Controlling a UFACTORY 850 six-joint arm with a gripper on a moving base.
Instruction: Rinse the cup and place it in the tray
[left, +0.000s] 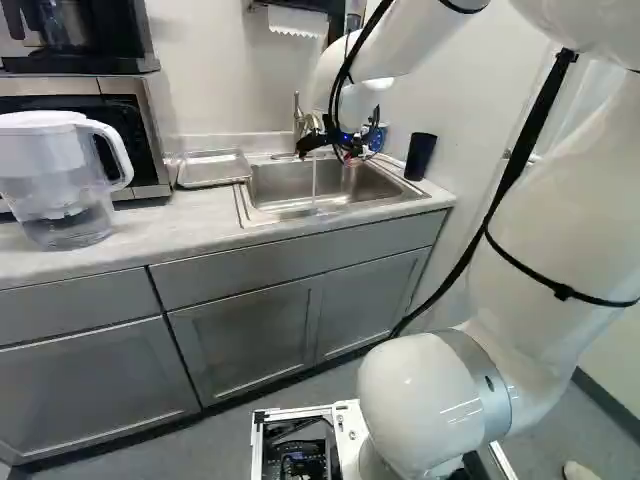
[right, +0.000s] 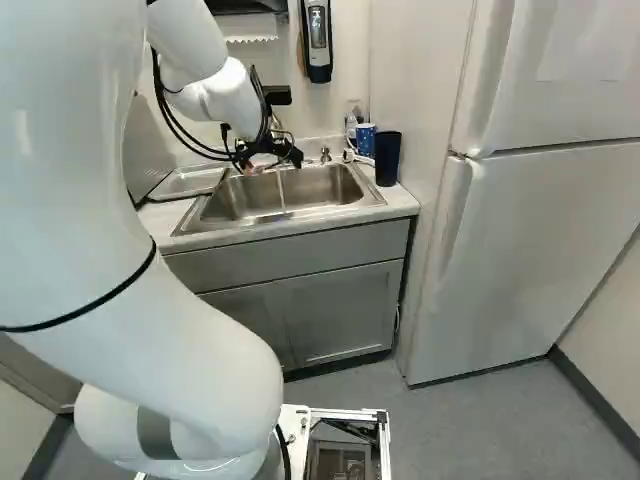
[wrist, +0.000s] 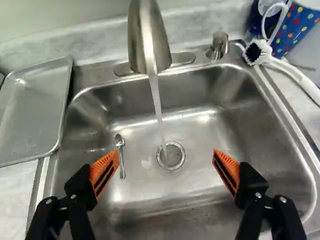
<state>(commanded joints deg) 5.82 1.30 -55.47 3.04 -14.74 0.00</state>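
Observation:
In the left base view my gripper (left: 343, 146) hangs over the sink (left: 262, 208). The wrist view shows the gripper (wrist: 166, 161) open, its orange-padded fingers wide apart with nothing held between them. Water (wrist: 156, 97) runs from the faucet (wrist: 146, 37) onto the drain ahead of the fingers. Beside the sink lies the metal tray (wrist: 35, 112), with nothing on it. A dark cup (right: 387, 160) stands upright on the counter at the sink's other side, near a blue cup with coloured dots (wrist: 296, 31). No cup is in the basin.
A spoon (wrist: 121, 155) lies in the basin. A white brush (wrist: 287, 70) rests at the sink's edge by the dotted cup. A water pitcher (left: 60, 175) stands on the counter before a microwave (left: 150, 130). A fridge (right: 540, 230) stands to the right in the right base view.

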